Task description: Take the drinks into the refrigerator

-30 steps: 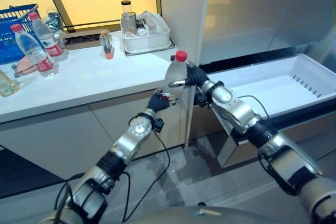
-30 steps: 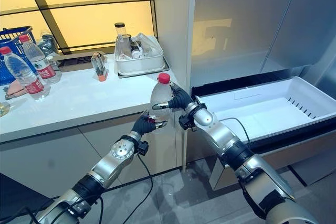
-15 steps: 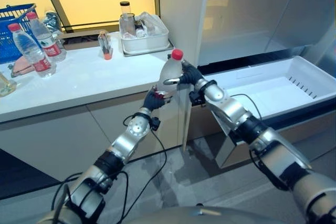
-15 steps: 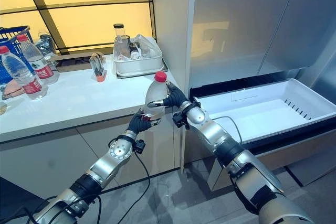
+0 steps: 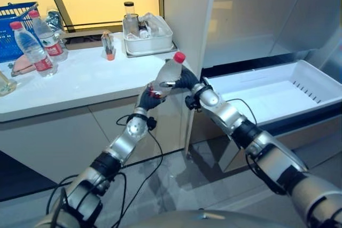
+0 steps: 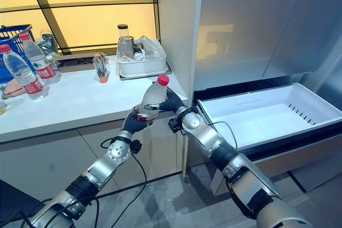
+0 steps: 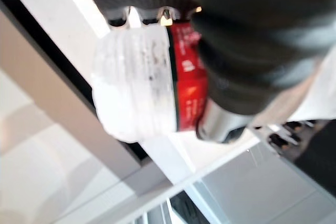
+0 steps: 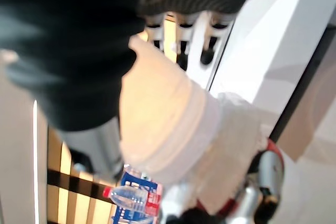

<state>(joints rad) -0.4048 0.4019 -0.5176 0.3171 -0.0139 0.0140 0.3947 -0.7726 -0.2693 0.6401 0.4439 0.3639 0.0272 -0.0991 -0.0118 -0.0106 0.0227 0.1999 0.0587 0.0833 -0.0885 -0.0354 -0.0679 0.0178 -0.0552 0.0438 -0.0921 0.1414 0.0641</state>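
While two more water bottles [image 5: 33, 52] with red caps stand far to the left on the white tabletop [image 5: 80, 81], beside a blue basket [image 5: 13, 30], a small item with an orange base [image 5: 108, 46] and a white tray of jars [image 5: 148, 36] sit nearer the middle; just off the tabletop's front edge, a clear plastic bottle [image 5: 166, 73] with a red cap and red label is held tilted in the air between both arms; the left robot hand [image 5: 148, 97] has its fingers curled round the lower, labelled end, and the right robot hand [image 5: 184, 81] wraps the upper body just under the cap; to the right, the refrigerator's white pull-out drawer [image 5: 315, 76] stands open with nothing visible inside; the bottle looks thin-walled and ribbed, so it would likely dent under a hard squeeze and could slip where smooth; it appears full, so probably heavy; the ribbed waist or the labelled band seems the surest place to grip
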